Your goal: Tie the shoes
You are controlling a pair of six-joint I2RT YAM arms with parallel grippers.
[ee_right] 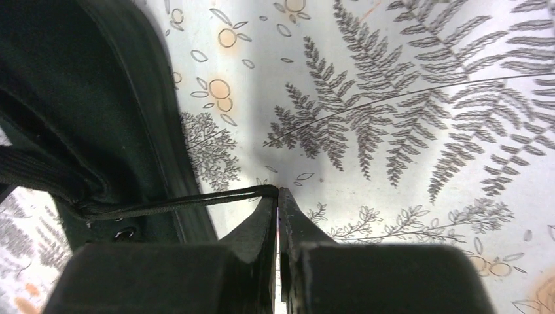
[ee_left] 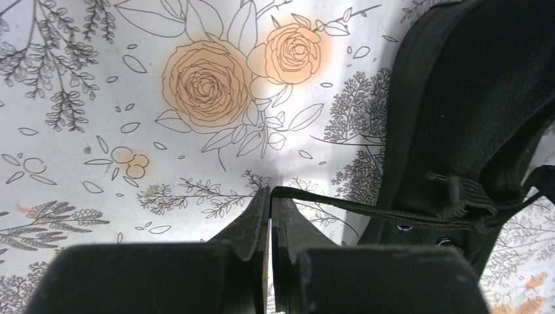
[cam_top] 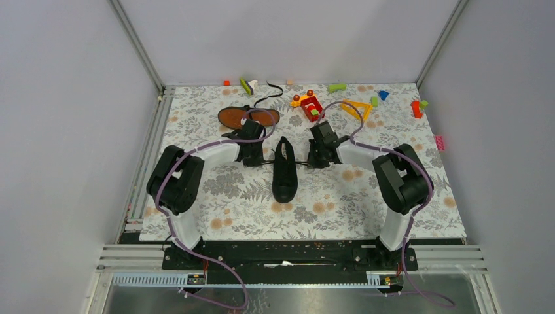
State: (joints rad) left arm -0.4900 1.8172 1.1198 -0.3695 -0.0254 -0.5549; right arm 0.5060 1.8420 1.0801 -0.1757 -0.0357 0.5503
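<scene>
A red and yellow toy sits at the back of the flowery mat. Right of the toy lie a yellow triangle, a blue block and a red block. Left of the toy is a small orange block.

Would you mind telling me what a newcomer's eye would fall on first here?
A black low-top lace-up sneaker stands mid-table between the arms: the left gripper pinches one thin black lace end, the right gripper the other lace end, both taut. Beyond it, a second black sneaker lies showing its flat orange-brown sole, near colourful plastic toy blocks along the far edge.
</scene>
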